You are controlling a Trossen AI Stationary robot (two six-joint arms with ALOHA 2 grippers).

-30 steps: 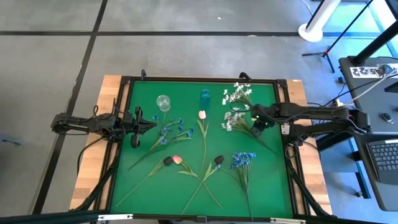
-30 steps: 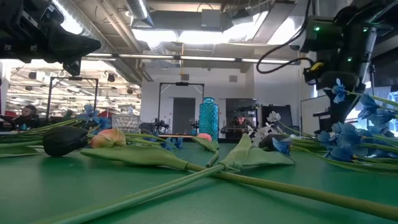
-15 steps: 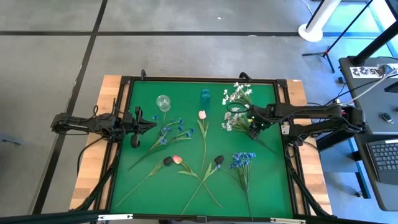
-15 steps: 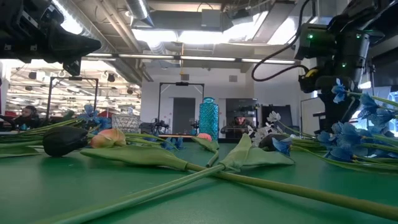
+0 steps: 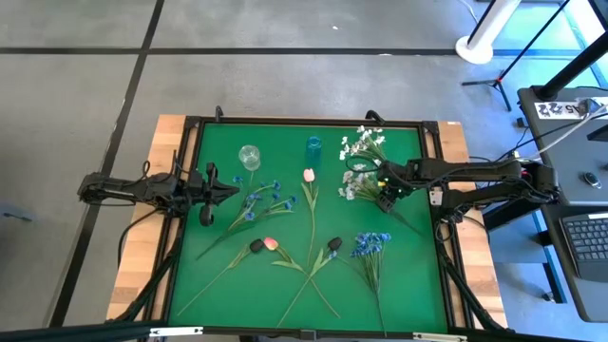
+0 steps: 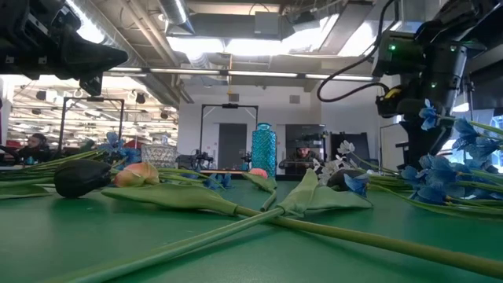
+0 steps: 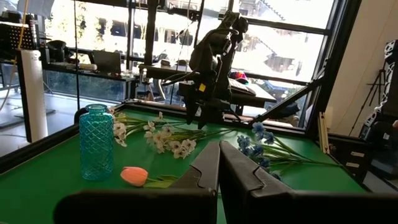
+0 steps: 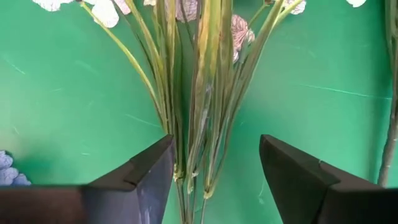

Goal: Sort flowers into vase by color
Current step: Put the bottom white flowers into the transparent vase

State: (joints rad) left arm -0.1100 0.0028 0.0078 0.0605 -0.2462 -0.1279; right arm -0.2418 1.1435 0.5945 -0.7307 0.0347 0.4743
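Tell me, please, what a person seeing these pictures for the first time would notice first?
Probably the bright green table strewn with long-stemmed flowers: a blue spray near the front, a pink tulip in the middle. Next, the right gripper, open, low over the stems of a white spray, which run between its fingers. At the far edge stand a clear vase and a blue vase; the left gripper, shut, waits at the left side.

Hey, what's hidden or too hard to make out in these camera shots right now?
- Right claw: open astride the white spray's stems; the right wrist view's edges cut off the blossoms.
- Clear vase: low view, base hidden behind a pink tulip head.
- Dark flower heads: high view, too small to identify.
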